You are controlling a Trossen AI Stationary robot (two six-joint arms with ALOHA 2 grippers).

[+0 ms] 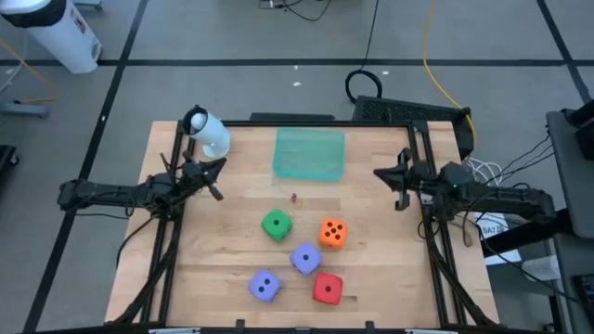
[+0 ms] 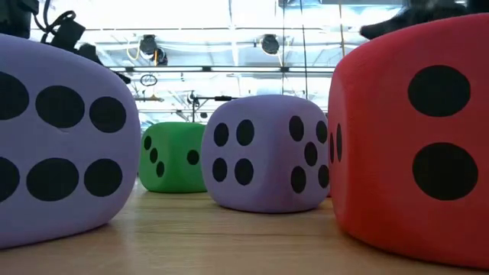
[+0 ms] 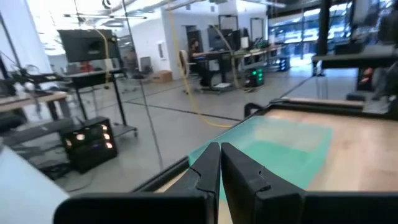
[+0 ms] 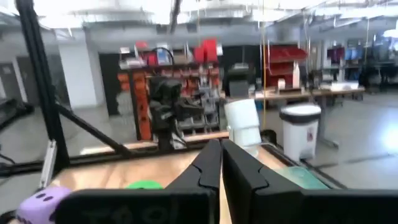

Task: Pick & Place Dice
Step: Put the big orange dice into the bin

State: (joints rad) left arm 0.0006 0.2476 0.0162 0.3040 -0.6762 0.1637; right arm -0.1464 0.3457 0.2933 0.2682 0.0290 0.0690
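Open-plan lab: workbenches (image 3: 249, 59), red parts bins (image 4: 280, 59).

Green die (image 1: 276, 224), orange die (image 1: 333, 233), red die (image 1: 327, 289), two purple-blue dice (image 1: 305, 259) (image 1: 264, 287), all with dark pips. Tray (image 1: 309, 154) translucent green, flat. Table (image 1: 223, 241) light wood grain. Both arms dark. White cylinder (image 1: 210, 132) at the table's left corner. Floor (image 1: 232, 37) grey with black lines.

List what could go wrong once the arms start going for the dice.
1. The purple die sits close between the orange die and the red die; jaws lowering there might nudge a neighbour.
2. The green die lies near the table's middle; both arms reaching in could cross paths.
3. The white cylinder lies beside the left gripper; a swing might knock it.
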